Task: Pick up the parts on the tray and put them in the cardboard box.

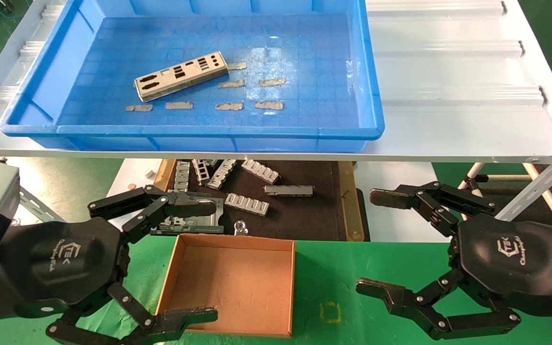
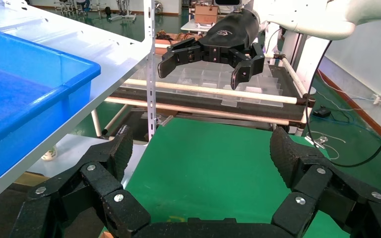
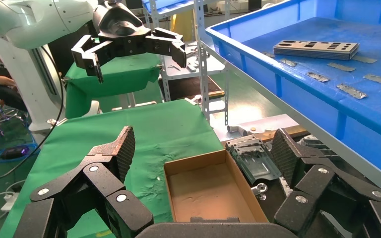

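Note:
A stack of silver punched parts [image 1: 180, 75] [image 3: 316, 48] lies left of centre on the floor of the blue tray [image 1: 209, 132] [image 3: 258, 59], which sits on a raised white shelf. Below and nearer, the cardboard box [image 1: 230, 282] [image 3: 211, 191] stands on green cloth with nothing inside. My left gripper [image 1: 206, 261] [image 2: 203, 148] hovers open at the box's left side, nothing between its fingers. On the other side of the box my right gripper [image 1: 371, 242] [image 3: 204, 148] is open too and holds nothing. Both grippers are below the shelf, apart from the tray.
Several grey scraps [image 1: 269, 105] dot the tray floor. Ribbed grey brackets [image 1: 247, 203] and a bent metal sheet [image 3: 253, 161] lie on a dark mat [image 1: 304, 211] behind the box. The white shelf's front edge [image 1: 400, 153] overhangs the mat.

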Motion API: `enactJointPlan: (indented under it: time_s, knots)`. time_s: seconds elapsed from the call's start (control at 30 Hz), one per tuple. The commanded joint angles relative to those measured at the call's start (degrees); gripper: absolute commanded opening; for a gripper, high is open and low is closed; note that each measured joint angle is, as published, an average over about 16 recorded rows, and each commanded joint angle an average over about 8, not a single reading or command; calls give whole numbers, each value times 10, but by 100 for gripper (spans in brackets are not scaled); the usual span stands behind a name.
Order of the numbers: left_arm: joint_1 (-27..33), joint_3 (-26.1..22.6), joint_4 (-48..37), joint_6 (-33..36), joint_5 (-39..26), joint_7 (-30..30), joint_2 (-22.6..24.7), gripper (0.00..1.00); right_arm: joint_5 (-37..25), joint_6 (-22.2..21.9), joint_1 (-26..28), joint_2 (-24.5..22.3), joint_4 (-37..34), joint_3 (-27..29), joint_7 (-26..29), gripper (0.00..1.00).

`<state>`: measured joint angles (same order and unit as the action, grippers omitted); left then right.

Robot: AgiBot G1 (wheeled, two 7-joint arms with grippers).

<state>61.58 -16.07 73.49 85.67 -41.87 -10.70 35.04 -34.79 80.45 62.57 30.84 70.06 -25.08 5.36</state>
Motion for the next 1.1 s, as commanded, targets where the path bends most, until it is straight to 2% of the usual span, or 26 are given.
enactJointPlan:
  time_s: [0.03,0.53,0.57,0.6,0.8,0.83,0.97,1.1]
  knots:
    - [0,0,0,0,0,0,0,100,0,0,0,0,0,0,0,100]
    - [0,0,0,0,0,0,0,100,0,0,0,0,0,0,0,100]
    - [0,0,0,0,0,0,0,100,0,0,0,0,0,0,0,94]
    - [0,0,0,0,0,0,0,100,0,0,0,0,0,0,0,82]
    - [2,1,-3,-6,-2,0,1,100,0,0,0,0,0,0,0,7]
    - [4,1,-6,-11,-3,0,3,100,0,0,0,0,0,0,0,1]
    - [22,2,-25,-42,-15,-5,16,100,0,0,0,0,0,0,0,0]
    - [65,-5,-65,-84,-44,-10,42,100,0,0,0,0,0,0,0,0]
